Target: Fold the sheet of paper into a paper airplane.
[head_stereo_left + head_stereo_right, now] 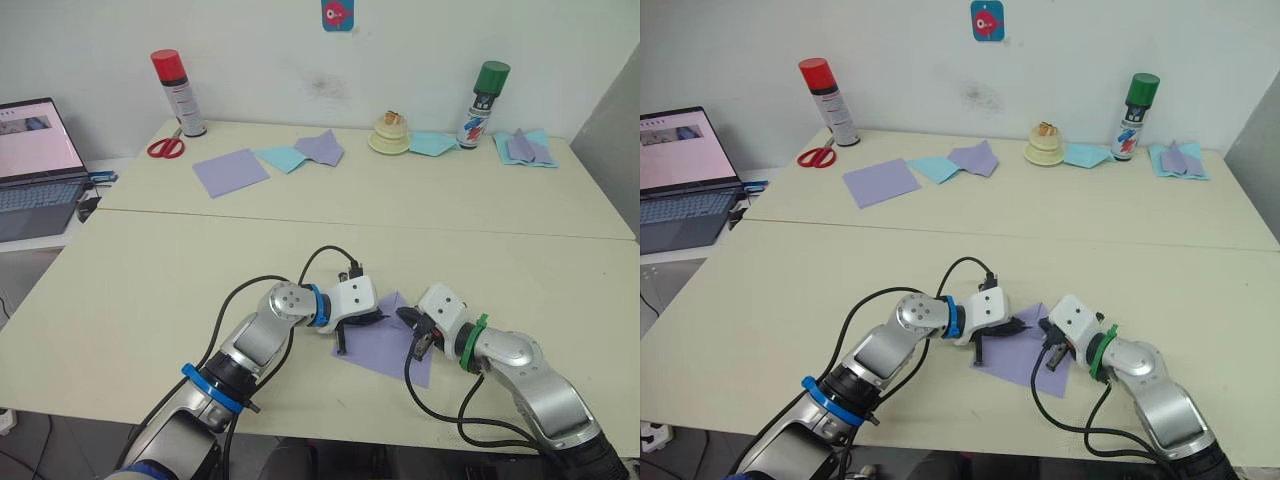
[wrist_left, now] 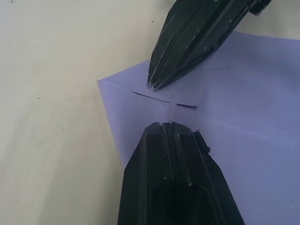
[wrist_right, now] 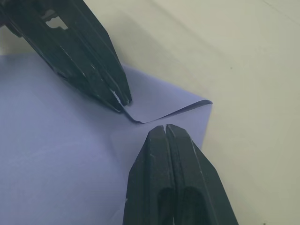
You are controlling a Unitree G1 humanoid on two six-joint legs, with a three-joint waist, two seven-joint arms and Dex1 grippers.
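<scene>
The lavender sheet of paper lies flat on the near table between my two grippers, one pointed corner facing away from me. My left gripper is shut, its tip down on the sheet's left part. My right gripper is also shut and touches the sheet from the right. The right wrist view shows a folded flap curling slightly up between my right gripper and the left gripper. In the left wrist view the flap's edge runs between my left gripper and the right gripper.
On the far table lie a flat lavender sheet, light-blue sheets, folded pieces, red scissors, a red-capped can, a green-capped can and a cream object. A laptop sits at the left.
</scene>
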